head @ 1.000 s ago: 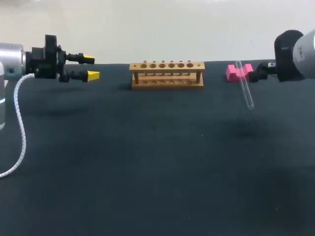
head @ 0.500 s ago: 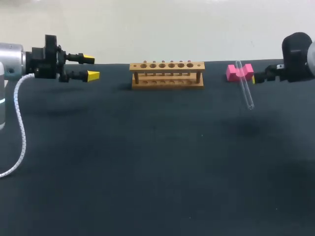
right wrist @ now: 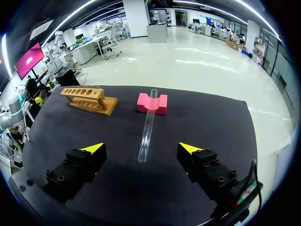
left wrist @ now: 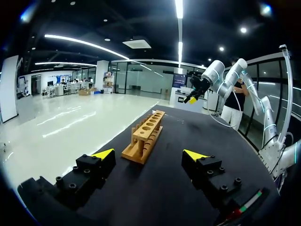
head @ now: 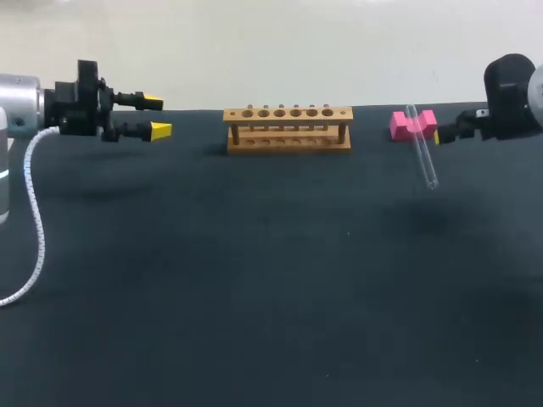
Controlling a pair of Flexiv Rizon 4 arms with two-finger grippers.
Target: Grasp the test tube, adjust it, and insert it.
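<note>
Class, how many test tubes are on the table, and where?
1. The test tube lies with one end on the pink block, beside the wooden rack, whose holes look empty.

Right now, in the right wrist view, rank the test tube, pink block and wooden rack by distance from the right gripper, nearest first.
1. Test tube: straight ahead, near end between the open fingers.
2. Pink block: ahead, under the tube's far end.
3. Wooden rack: farthest, off to one side.
</note>
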